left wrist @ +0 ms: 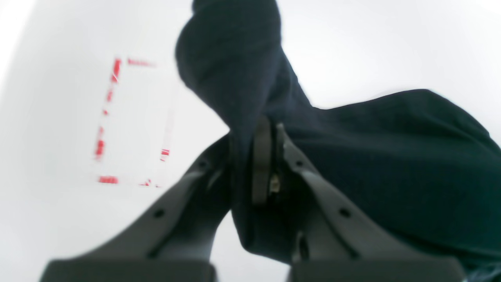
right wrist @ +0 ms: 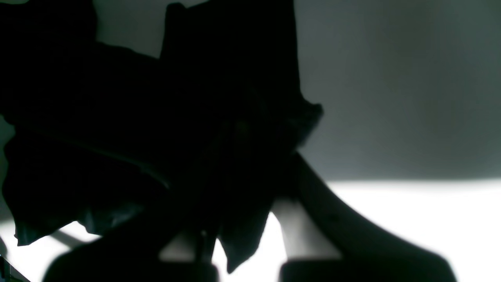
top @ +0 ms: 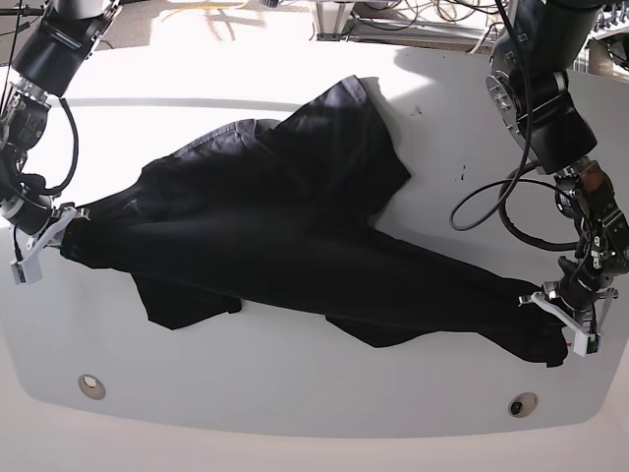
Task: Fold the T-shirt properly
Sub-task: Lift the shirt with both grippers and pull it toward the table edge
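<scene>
Stretched across the white table (top: 295, 403), the T-shirt (top: 295, 246) lies as a long black band running from the far left to the near right, with a looser mass bunched up toward the far middle and a flap spilling toward the near edge on the left; it is pulled between the two arms, which looks like a way to draw out slack and wrinkles before any fold is made; the left claw (top: 562, 317), at the right of the base view, is clamped tight on one end of the cloth, and its wrist view shows fabric pinched between the closed fingers (left wrist: 261, 156) with the rest draping away to the right; the right claw (top: 44, 241), at the left of the base view, is likewise closed on the opposite end, its wrist view dark with cloth (right wrist: 156, 117) gathered over it; a faint red dashed rectangle (left wrist: 129, 121) marks the table beyond the left claw, perhaps a target area, though that is a guess; folding itself appears not yet begun.
</scene>
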`<action>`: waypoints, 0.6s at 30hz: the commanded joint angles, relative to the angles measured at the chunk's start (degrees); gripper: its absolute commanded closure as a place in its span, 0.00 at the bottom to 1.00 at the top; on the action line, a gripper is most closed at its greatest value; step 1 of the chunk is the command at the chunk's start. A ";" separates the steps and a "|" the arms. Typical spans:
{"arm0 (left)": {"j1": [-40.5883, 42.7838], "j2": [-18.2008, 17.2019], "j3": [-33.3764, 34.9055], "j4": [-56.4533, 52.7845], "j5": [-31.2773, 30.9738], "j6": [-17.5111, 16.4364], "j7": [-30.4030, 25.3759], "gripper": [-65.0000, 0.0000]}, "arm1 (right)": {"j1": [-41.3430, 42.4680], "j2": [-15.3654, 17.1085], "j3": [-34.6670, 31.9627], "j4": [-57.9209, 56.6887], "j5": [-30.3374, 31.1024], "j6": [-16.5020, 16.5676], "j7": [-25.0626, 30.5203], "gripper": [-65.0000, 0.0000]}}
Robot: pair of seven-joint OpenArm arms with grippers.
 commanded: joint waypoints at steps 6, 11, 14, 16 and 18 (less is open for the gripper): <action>0.36 2.68 0.20 16.32 -0.45 -0.10 6.00 1.00 | 13.86 6.11 -6.55 -6.91 0.11 0.14 1.29 1.00; 0.19 3.91 0.47 23.53 -0.01 -0.10 7.85 1.00 | 21.42 7.87 -11.03 -9.11 0.11 0.14 1.29 1.00; -0.60 3.91 1.88 25.64 -0.01 -0.10 7.85 1.00 | 26.60 8.40 -14.63 -10.34 0.11 0.14 1.29 1.00; -2.27 3.64 2.84 26.61 -0.01 0.07 7.85 1.00 | 30.30 9.63 -16.83 -11.39 0.11 0.14 1.29 1.00; -4.29 3.64 3.46 27.84 0.08 0.25 7.76 1.00 | 34.08 10.42 -19.12 -12.98 0.11 0.14 1.29 1.00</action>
